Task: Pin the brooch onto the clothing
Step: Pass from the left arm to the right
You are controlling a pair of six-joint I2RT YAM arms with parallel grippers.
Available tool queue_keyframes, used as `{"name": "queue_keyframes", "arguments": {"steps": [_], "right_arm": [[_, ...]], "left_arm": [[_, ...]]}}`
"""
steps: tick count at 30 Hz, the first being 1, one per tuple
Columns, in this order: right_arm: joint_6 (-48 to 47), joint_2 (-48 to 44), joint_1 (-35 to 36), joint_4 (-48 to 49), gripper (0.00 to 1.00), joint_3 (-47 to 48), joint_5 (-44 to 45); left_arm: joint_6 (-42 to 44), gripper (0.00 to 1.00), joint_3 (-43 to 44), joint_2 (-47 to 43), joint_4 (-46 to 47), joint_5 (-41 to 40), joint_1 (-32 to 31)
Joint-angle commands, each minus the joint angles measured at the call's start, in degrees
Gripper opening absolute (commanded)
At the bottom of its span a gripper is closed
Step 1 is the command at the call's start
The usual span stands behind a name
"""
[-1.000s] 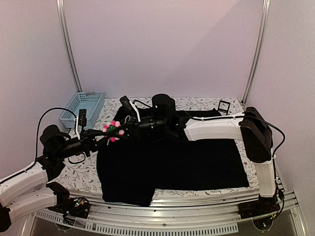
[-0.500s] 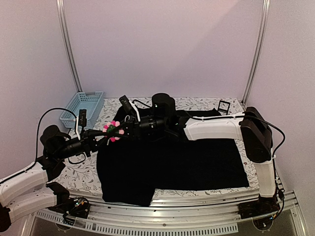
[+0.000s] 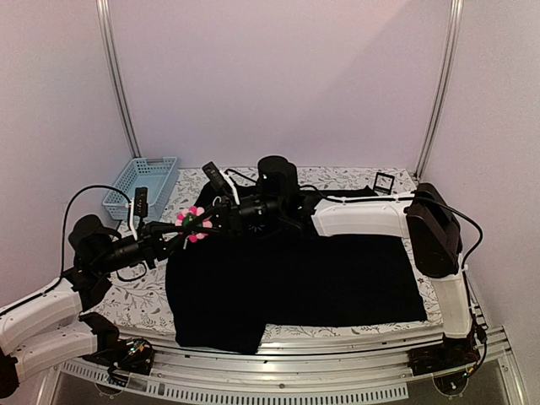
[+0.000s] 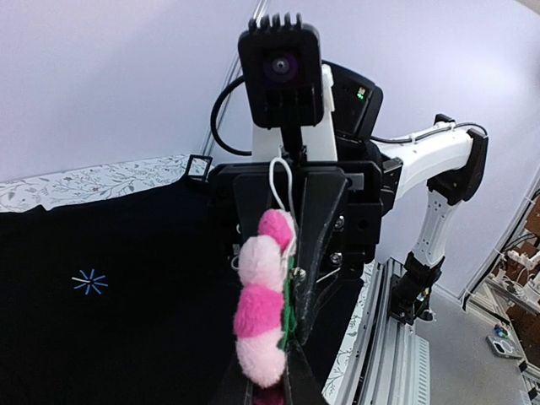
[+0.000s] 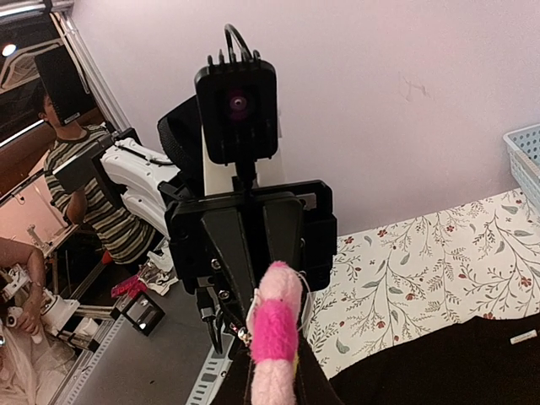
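From above, your left arm stretches low to the right and your right arm folds across the black shirt point(image 3: 321, 278). The left gripper point(image 3: 181, 228) and right gripper point(image 3: 207, 221) meet nose to nose. Both pinch narrowly on the fuzzy pink brooch point(image 3: 193, 224), held up near the shirt's left side.

Left wrist: the plush petals sit edge-on, with a blue star emblem point(image 4: 89, 282) on the cloth.

Right wrist: a floral-printed table point(image 5: 422, 270) and a pale lilac wall.

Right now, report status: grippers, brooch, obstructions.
Left gripper shut on brooch. Right gripper shut on it too, from the opposite side. Brooch aloft near left edge of shirt, not pinned. Nothing seen between.
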Motion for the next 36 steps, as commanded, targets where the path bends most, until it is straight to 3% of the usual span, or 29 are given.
{"name": "queue_keyframes", "arguments": {"steps": [1, 5, 12, 21, 33, 36], "right_arm": [[2.20, 3.67, -0.02, -4.23, 0.07, 4.07, 1.63], [2.25, 4.38, 0.02, -5.58, 0.14, 4.51, 2.43], [1.86, 4.24, 0.00, -7.28, 0.17, 4.85, 3.99], [-0.50, 3.74, 0.03, -10.49, 0.32, 5.03, 4.68], [-10.29, -7.78, 0.06, -14.38, 0.77, -5.52, 1.80], [-11.51, -10.87, 0.14, -17.09, 0.82, -6.86, 4.39]], "left_arm": [[2.80, 0.00, -0.42, -0.19, 0.60, 2.15, -1.61], [2.74, 0.00, -0.47, -0.18, 0.53, 2.11, -1.66], [2.73, 0.00, -0.48, -0.08, 0.71, 2.16, -1.71], [2.39, 0.00, -0.57, -0.16, 0.82, 1.80, -1.75], [1.79, 0.00, -0.49, -0.28, 0.76, 1.03, -1.53], [2.08, 0.00, -0.23, -0.29, 0.26, 1.38, -1.57]]}}
